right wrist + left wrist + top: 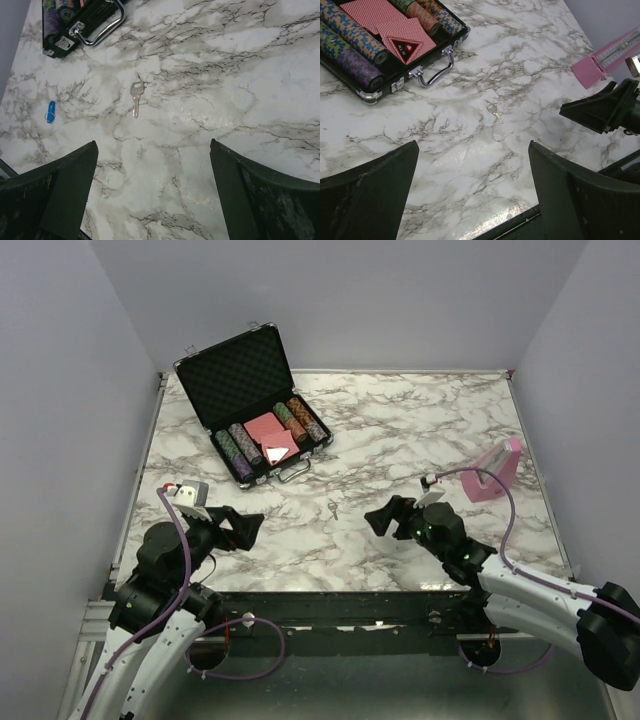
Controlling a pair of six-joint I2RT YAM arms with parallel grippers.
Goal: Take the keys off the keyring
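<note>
Flat silvery key point(135, 98), veined marble table point(240, 100)

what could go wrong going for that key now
1. The key lies flat on the table, tiny beside the open right claw; fingers may just skid it away.
2. The left claw faces it from the other side; both reaching could collide.
3. The blue piece lies apart, easily overlooked.

Small key point(495, 113) on marble table point(545, 75); gripper point(472, 150) spread wide; poker case point(350, 80) upper-left.
</note>
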